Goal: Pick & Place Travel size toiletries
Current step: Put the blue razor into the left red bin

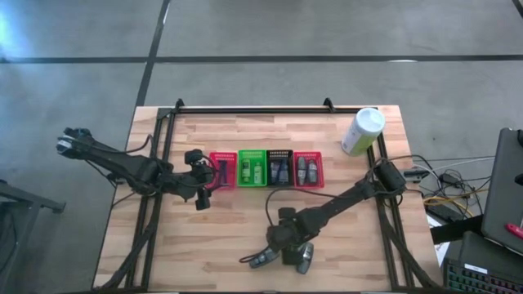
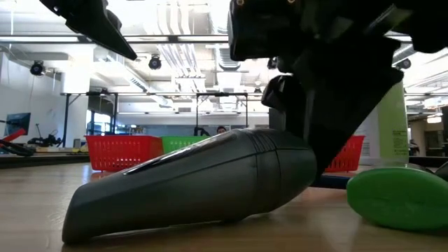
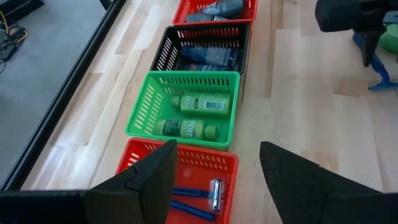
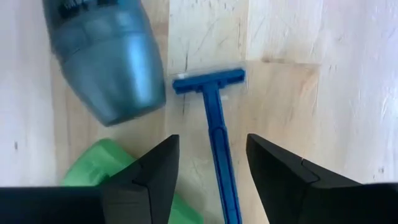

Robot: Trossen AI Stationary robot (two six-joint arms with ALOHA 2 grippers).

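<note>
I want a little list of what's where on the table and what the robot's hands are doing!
baskets: four in a row, red, green, black, red
green basket holds: two green bottles
near red basket holds: blue razors
left hand: open, above the near red basket
right hand: open, over a blue razor lying on the table
beside that razor: grey bottle, green item
canister: standing at the table's corner
</note>
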